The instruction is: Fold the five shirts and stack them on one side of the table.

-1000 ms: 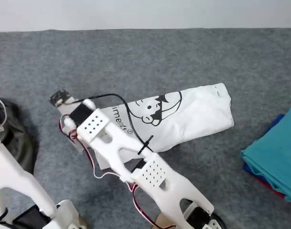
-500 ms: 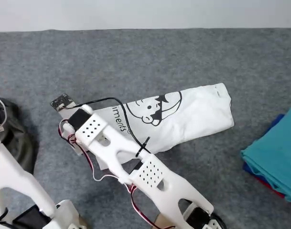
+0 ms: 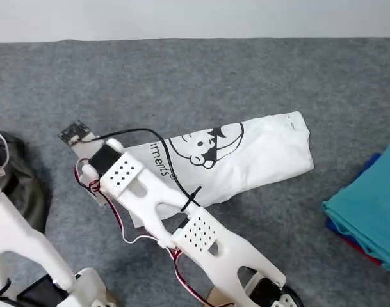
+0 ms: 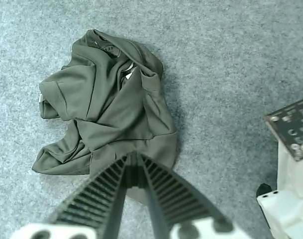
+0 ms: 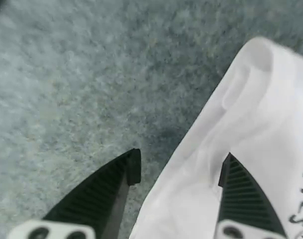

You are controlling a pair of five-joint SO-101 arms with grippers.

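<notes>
Your right end effector (image 5: 180,168) is released around the white shirt (image 5: 263,99) edge, your left end effector (image 4: 134,162) clenched above the green shirt (image 4: 111,109).

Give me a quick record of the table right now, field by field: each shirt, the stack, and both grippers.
white shirt: partly folded, print up, mid-table
olive shirt: crumpled, unfolded, at the left edge of the high view
stack: folded shirts at the right edge of the high view, teal on top, blue and red beneath
right gripper: open, straddling the white shirt's edge
left gripper: shut, above the olive shirt
table: grey carpet-like cover
</notes>
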